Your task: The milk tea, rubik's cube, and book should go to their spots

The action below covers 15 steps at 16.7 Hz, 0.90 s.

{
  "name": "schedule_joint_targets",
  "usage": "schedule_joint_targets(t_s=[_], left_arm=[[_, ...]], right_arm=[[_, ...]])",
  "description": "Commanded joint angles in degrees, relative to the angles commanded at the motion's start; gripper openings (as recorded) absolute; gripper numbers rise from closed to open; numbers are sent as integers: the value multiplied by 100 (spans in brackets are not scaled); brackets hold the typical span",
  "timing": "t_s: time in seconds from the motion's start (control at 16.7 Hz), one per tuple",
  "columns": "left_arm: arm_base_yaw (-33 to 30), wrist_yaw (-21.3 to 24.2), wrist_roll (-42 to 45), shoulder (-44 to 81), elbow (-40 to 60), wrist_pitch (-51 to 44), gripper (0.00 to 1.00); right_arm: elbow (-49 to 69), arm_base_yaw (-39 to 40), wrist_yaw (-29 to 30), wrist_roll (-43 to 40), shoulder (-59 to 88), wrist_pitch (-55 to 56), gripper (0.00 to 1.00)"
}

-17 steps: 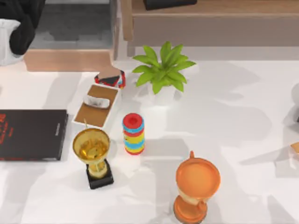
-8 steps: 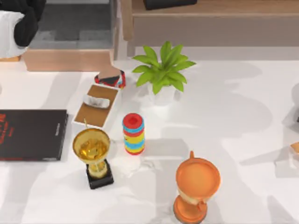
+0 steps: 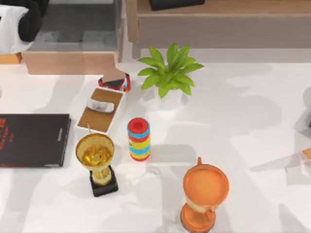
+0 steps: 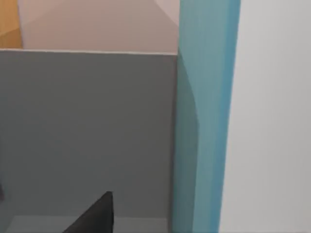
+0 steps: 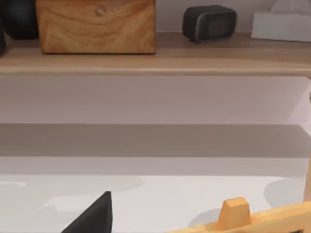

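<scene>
at the upper left corner of the top view, the left arm (image 3: 22,22) reaches over a grey shelf compartment (image 3: 77,26). in the left wrist view the book (image 4: 206,116), light blue, stands upright against the edge of a grey panel (image 4: 87,131), with a white surface beside it. it seems to be the book being set into its spot, but i cannot tell whether the left gripper's fingers are open or clamped on it; 1 dark fingertip (image 4: 95,216) sits low in that view, apart from the cover. so, as a judgement, the book step is under way or nearly done. no milk tea and no rubik's cube can be made out, so their progress cannot be judged.

counting left to right across the table (image 3: 243,121): 1 flat black book (image 3: 31,140), 1 open box (image 3: 101,109) with a white item inside, 1 small red and black object (image 3: 114,82) just above it, 1 gold trophy (image 3: 97,162), 1 stack of coloured rings (image 3: 139,139), 1 potted plant (image 3: 169,75), 1 orange trophy (image 3: 204,194).

the right arm is parked at the right edge of the top view. its wrist view faces a shelf with 1 wooden box (image 5: 95,24) and 1 dark clock (image 5: 209,22); whether the right gripper is open or closed cannot be told.
</scene>
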Motion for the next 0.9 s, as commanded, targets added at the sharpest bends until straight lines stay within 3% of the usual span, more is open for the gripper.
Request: schedule_joint_targets(t_s=[0.72,0.9], left_arm=[[0,0,0,0,0,0,2],[0,0,0,0,0,0,0]], right_arm=[[0,0,0,0,0,0,100],[0,0,0,0,0,0,100]])
